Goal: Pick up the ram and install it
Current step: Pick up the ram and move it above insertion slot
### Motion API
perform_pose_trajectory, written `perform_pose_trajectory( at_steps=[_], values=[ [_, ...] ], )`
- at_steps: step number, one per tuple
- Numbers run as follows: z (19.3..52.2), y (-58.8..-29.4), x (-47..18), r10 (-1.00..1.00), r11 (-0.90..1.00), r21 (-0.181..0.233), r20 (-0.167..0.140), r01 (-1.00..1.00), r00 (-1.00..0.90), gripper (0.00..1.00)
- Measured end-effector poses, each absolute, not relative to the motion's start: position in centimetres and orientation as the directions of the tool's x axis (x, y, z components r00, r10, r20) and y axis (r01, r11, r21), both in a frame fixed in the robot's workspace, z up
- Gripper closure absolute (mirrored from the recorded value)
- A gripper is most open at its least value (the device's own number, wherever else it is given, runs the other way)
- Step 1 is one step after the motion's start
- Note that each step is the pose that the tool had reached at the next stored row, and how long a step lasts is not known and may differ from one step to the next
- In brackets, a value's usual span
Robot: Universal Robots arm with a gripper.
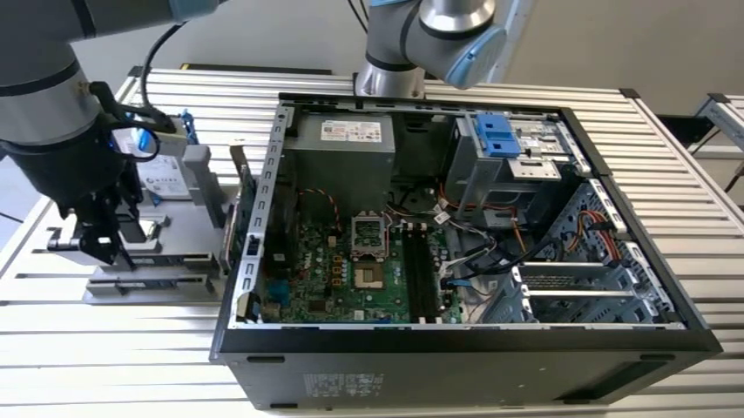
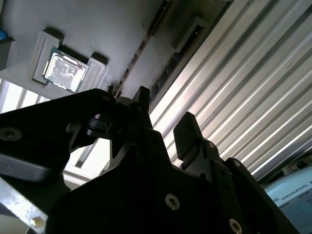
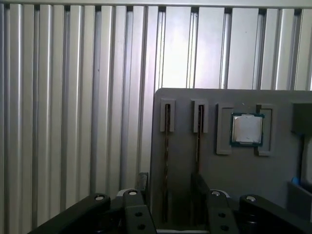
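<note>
Gripper point(image 1: 99, 248) hangs over the grey parts tray point(image 1: 145, 283) on the exterior view's left, beside the open PC case point(image 1: 465, 366). Claw's apart, fingers straddling the ram point(image 3: 166, 161), which stands on edge in its tray slot near the processor point(image 3: 247, 129). Imo the trick for this grab: centre on the stick, squeeze the flat faces, stay square to the slot so nothing binds.

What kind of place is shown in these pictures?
Most likely a robot test cell for PC assembly: an open PC case lies on a slatted metal table, and an arm hangs over a grey tray holding a processor.
</note>
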State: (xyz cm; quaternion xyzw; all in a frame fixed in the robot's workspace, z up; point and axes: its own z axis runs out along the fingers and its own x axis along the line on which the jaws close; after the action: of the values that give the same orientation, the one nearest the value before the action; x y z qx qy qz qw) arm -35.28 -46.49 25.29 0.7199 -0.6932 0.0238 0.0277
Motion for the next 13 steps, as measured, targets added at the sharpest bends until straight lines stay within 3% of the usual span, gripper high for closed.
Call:
perform_pose_trajectory(
  at_steps=[13],
  values=[
    [23.9, -46.5, -35.3, -0.997, -0.031, 0.007, 0.077, -0.999, 0.031, 0.00]
  ],
)
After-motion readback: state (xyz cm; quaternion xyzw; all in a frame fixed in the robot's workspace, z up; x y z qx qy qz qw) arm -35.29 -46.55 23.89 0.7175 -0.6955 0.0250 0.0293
